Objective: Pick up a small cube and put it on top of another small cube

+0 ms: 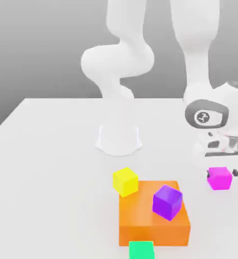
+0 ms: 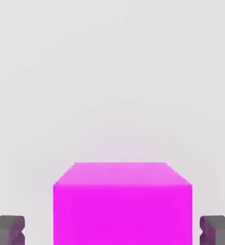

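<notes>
Pink cube (image 2: 121, 206) sits on the white worktop (image 1: 50, 152), well apart from the yellow cube (image 1: 125, 181) on the orange block (image 1: 151, 222), looks light, rigid, smooth-faced, best gripped on opposite flat sides, where dark fingers (image 2: 8, 230) stand spread, not yet touching.

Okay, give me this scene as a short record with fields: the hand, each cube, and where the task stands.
hand: down around the magenta cube, a finger on each side, gaps visible
magenta cube: on the table, at the exterior view's right
yellow cube: at the orange block's far left corner
orange block: carries the purple cube
green cube: in front of the orange block
task stage: magenta cube not yet lifted
</notes>
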Robot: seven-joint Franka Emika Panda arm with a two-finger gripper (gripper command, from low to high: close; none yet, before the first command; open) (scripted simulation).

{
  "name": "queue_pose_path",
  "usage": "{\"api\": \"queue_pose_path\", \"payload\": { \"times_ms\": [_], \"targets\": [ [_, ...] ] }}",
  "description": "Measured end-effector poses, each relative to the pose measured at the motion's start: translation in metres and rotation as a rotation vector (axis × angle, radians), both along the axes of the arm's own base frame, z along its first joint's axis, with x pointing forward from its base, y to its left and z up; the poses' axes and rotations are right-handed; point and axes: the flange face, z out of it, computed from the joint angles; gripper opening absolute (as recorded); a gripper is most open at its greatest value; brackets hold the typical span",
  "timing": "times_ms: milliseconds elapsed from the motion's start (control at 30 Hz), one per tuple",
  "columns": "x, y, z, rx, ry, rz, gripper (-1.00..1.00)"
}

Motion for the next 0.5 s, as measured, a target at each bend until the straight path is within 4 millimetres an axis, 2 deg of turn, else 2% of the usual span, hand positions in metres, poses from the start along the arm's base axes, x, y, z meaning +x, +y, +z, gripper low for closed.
{"api": "queue_pose_path", "payload": {
  "times_ms": [200, 500],
  "targets": [
    [0.000, 0.000, 0.000, 0.002, -0.001, 0.000, -1.00],
    [0.001, 0.005, 0.041, 0.020, 0.004, -0.004, -1.00]
  ]
}}
